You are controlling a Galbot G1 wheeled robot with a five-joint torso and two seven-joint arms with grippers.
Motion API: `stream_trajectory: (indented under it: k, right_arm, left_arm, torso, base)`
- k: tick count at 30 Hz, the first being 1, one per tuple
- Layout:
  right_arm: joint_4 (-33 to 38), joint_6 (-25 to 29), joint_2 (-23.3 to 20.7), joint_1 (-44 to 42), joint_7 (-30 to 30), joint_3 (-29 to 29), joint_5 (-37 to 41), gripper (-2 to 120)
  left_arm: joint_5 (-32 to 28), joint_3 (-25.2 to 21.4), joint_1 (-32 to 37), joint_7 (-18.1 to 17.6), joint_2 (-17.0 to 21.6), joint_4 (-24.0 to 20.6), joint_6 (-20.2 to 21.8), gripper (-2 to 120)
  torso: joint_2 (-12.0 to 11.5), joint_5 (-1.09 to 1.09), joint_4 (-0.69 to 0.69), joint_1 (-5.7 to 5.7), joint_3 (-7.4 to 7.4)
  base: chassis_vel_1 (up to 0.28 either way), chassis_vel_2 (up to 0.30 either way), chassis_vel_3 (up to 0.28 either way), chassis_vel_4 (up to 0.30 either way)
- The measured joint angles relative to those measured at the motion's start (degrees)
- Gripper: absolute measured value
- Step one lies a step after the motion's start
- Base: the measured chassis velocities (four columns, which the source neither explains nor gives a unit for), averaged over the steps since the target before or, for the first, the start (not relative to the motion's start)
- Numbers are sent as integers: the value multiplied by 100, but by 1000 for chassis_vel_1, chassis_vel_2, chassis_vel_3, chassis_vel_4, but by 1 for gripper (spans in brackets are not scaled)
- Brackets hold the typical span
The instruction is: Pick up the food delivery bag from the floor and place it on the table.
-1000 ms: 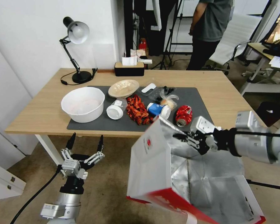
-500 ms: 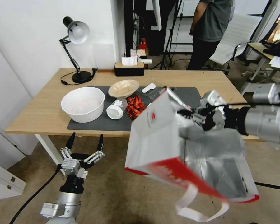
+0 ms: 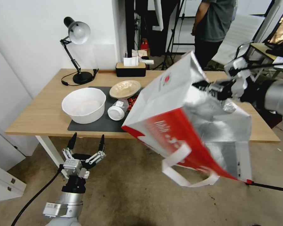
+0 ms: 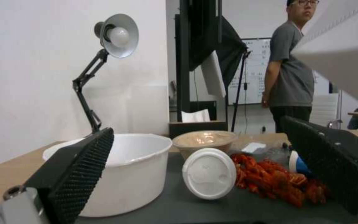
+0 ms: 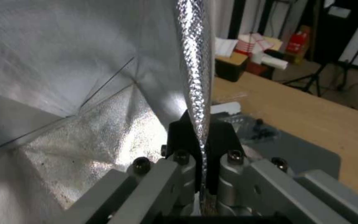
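Observation:
The food delivery bag (image 3: 179,131), red and white with a silver foil lining, hangs tilted in the air over the front right part of the table (image 3: 44,116). Its white strap handle (image 3: 182,171) dangles over the floor (image 3: 125,194). My right gripper (image 3: 207,86) is shut on the bag's upper foil-lined edge. In the right wrist view the foil edge (image 5: 195,77) is pinched between the fingers of the right gripper (image 5: 198,127). My left gripper (image 3: 86,144) is open, low in front of the table edge. In the left wrist view the left gripper (image 4: 197,127) faces the tabletop, holding nothing.
On the dark mat (image 3: 94,125) stand a white bowl (image 3: 84,104), a wooden bowl (image 3: 124,88), a white lidded cup (image 3: 116,112) and red food scraps (image 3: 132,100). A desk lamp (image 3: 75,34) and a tissue box (image 3: 130,69) are at the back. A white table leg (image 3: 50,150) stands beside my left gripper.
My right gripper has risen and moved farther over the table, carrying the bag up with it. The bag now covers the items on the right of the mat. The left arm has not moved.

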Motion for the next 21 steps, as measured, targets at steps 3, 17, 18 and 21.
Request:
stream_trajectory:
  k: [3,17,18,21]
  right_arm:
    - [-120,1,18,201,289,-1,186,0]
    - [-1246,8,6,1012,1863,-266,783,0]
    - [-1335,9,19,995,1956,-293,783,0]
    - [-1521,9,59,950,2114,-340,782,0]
  left_arm:
    - [10,7,-8,5,-5,9,0,100]
    - [91,61,1,16,-9,37,-19,100]
    - [99,71,1,18,-10,38,-20,100]
    - [119,86,7,21,-16,38,-24,100]
  torso:
    - [0,0,0,0,0]
    - [-1,1,0,0,0]
    - [-1,0,0,0,0]
    - [-1,1,0,0,0]
  base:
    - [0,0,0,0]
    - [0,0,0,0]
    - [0,0,0,0]
    - [0,0,0,0]
